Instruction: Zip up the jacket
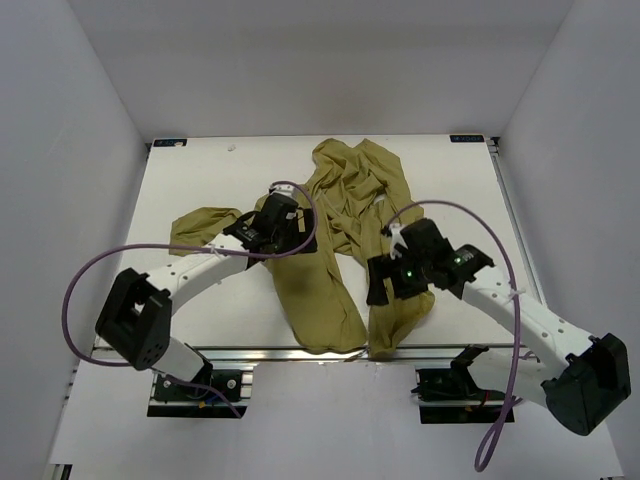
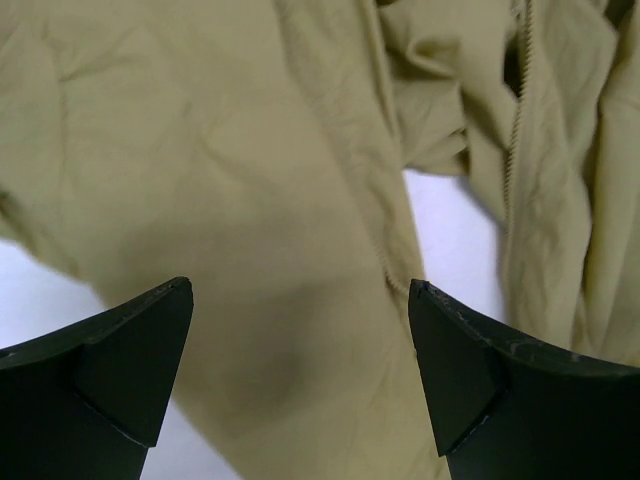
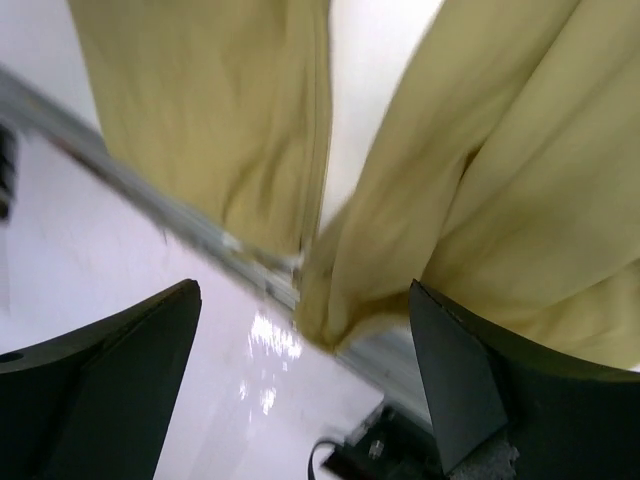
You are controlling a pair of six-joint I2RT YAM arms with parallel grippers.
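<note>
While the jacket lies open-fronted by the near edge of the tabletop, zipping seems not yet begun — left gripper and right gripper hover splayed, grasping nothing.

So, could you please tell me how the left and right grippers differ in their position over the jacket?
The left gripper is over the upper part of one jacket panel, while the right gripper is near the panels' bottom ends at the near edge of the table. The left gripper's view is sharp and shows zipper teeth; the right gripper's is blurred. Both have open, empty fingers.
</note>
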